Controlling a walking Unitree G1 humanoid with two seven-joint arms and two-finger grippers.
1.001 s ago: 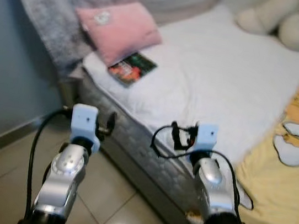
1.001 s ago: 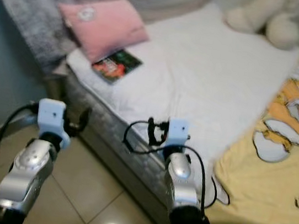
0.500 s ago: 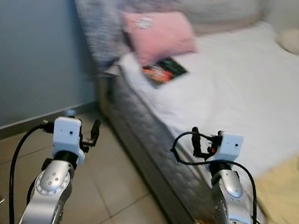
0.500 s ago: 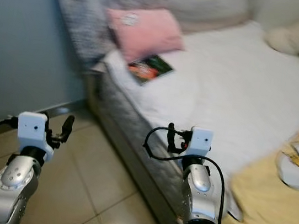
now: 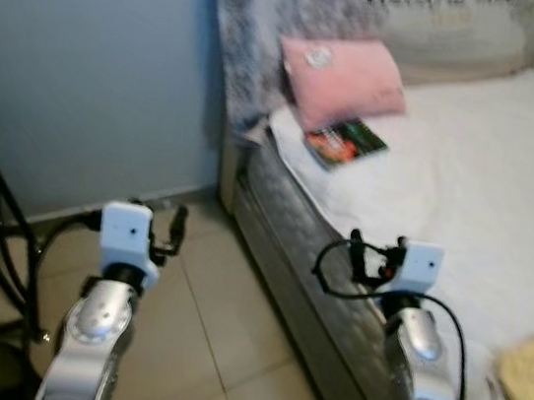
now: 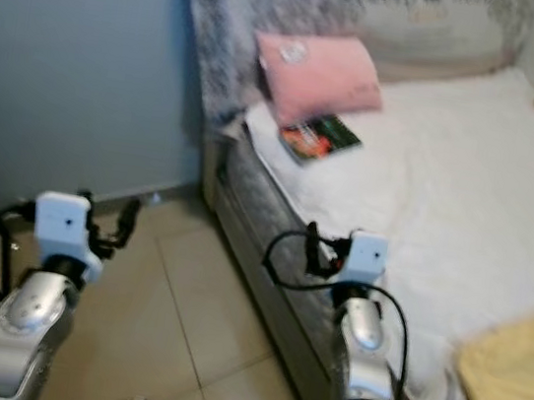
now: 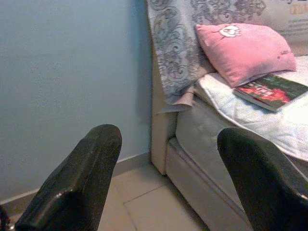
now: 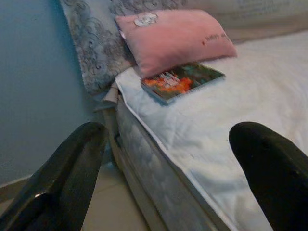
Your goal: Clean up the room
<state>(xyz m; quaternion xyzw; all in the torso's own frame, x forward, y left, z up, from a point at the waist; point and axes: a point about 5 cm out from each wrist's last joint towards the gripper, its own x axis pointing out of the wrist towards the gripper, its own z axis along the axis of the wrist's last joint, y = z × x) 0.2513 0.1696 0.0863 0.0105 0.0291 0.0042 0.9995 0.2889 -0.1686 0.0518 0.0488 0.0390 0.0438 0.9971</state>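
Ahead of me, at the near corner of the bed [image 5: 507,194], a book [image 5: 346,142] with a dark green and red cover lies flat on the white sheet, its far edge tucked against the lower edge of a pink pillow [image 5: 343,71]. Behind the pillow stands a grey patterned headboard [image 7: 175,43], and its cover is pale with lettering further along. A blue wall [image 5: 87,65] runs to my left, meeting the tiled floor [image 5: 200,320] beside the bed frame.

I have both arms raised in front of me. My left gripper [image 7: 163,178] hovers above the tiles, well short of the bed, with its two black fingers [image 7: 79,178] spread wide and nothing between them. My right gripper [image 8: 168,178] hangs over the mattress edge, pointing toward the book but well apart from it, its fingers [image 8: 269,168] likewise wide apart and holding nothing. A yellow blanket [image 5: 529,386] shows at my right, and black tubular legs [image 5: 2,242] stand at far left.
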